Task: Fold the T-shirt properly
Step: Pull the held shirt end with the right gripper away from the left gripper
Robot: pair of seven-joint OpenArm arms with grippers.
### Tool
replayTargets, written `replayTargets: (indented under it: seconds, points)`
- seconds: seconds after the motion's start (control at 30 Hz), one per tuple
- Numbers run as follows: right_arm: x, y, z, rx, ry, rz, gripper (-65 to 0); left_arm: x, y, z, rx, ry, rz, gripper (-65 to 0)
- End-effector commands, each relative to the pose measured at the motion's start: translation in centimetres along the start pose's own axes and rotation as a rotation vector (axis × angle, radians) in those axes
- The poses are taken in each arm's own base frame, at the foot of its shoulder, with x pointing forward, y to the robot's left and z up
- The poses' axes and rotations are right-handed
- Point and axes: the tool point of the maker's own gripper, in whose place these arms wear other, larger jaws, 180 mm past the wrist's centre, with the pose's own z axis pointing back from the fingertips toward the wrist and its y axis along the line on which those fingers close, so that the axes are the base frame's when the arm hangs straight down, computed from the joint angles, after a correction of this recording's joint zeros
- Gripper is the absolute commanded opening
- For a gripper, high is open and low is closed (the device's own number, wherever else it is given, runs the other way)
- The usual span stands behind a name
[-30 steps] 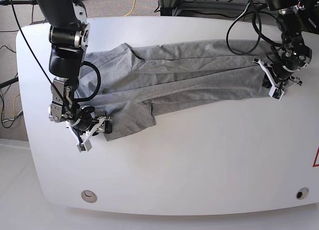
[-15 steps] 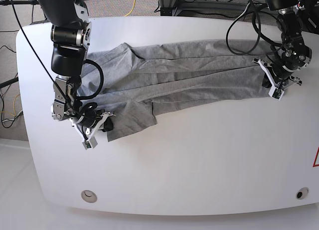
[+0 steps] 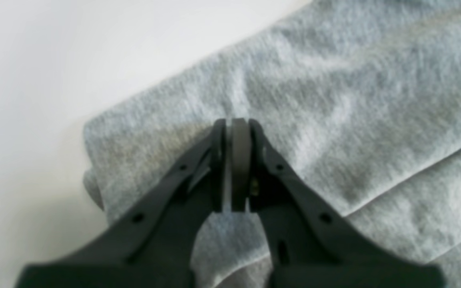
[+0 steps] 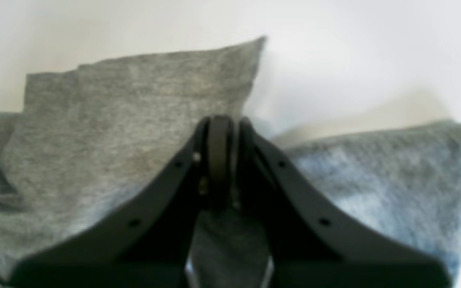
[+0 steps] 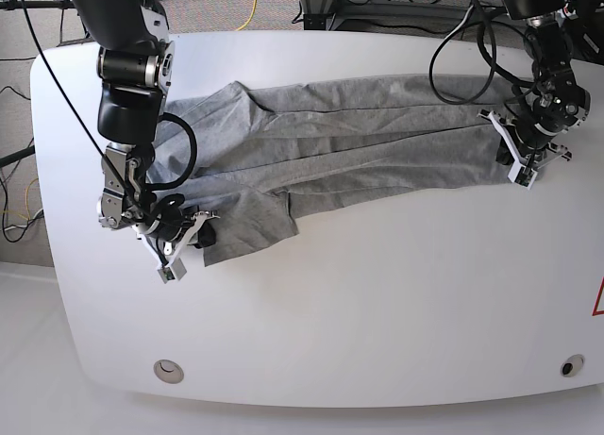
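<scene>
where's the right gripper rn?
Base view, left side: the right gripper is shut on the T-shirt at its near-left corner, on the white table.

looks like a robot lab or test room, not a home. big white table [image 5: 377, 303] w/ round corners, plain top, small round marks near the front corners. two black robot arms w/ thick joints reach over it, one on each side, w/ black cables [image 5: 462, 48] looping off them. behind the table: grey carpet floor [image 5: 236, 6], more black wires & a yellow cord [image 5: 253, 8] lying loose, dark stand legs & metal frame bits. a red sign edge [image 5: 598, 298] shows at the table's right side. little cams sit on the arms' wrists, looking down at the fingers. no home stuff like chairs or beds in sight, just gear & wires.
</scene>
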Motion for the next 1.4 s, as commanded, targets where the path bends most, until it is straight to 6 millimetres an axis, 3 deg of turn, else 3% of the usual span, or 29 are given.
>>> replayTargets:
  seconds: [0.0, 0.23, 0.5, 0.7, 0.9, 0.97, 1.3, 1.37]
  points:
    - [3.2, -0.5, 1.1, -0.017, -0.059, 0.041, -60.8, 1.2, 1.1, 0.5, 0.024, -0.033, -0.012, -63.7]
    - [5.5, -1.3, 3.2, -0.069, -0.065, 0.107, -62.2, 1.1, 1.1, 0.5, 0.026, -0.033, -0.013, -63.8]
    - [6.1, -1.2, 4.8, -0.105, -0.051, 0.163, -62.8, 1.3, 1.2, 0.6, 0.028, -0.037, -0.012, -63.7]
    - [5.7, -0.7, 6.8, -0.159, -0.025, 0.231, -63.0, 1.2, 1.2, 0.5, 0.03, -0.035, -0.017, -63.8]
    - [5.3, 0.0, 7.6, -0.18, -0.016, 0.261, -63.3, 1.3, 1.2, 0.5, 0.031, -0.036, -0.019, -63.7]
    - [4.1, 1.3, 7.8, -0.178, -0.001, 0.282, -64.1, 1.3, 1.4, 0.6, 0.035, -0.033, -0.021, -64.0]
    - [1.9, 2.0, 8.9, -0.204, 0.044, 0.315, -64.5, 1.2, 1.4, 0.6, 0.034, -0.03, -0.025, -63.9]
    - [1.3, 2.7, 10.2, -0.225, 0.049, 0.345, -65.0, 1.1, 1.3, 0.6, 0.034, -0.027, -0.024, -63.6]
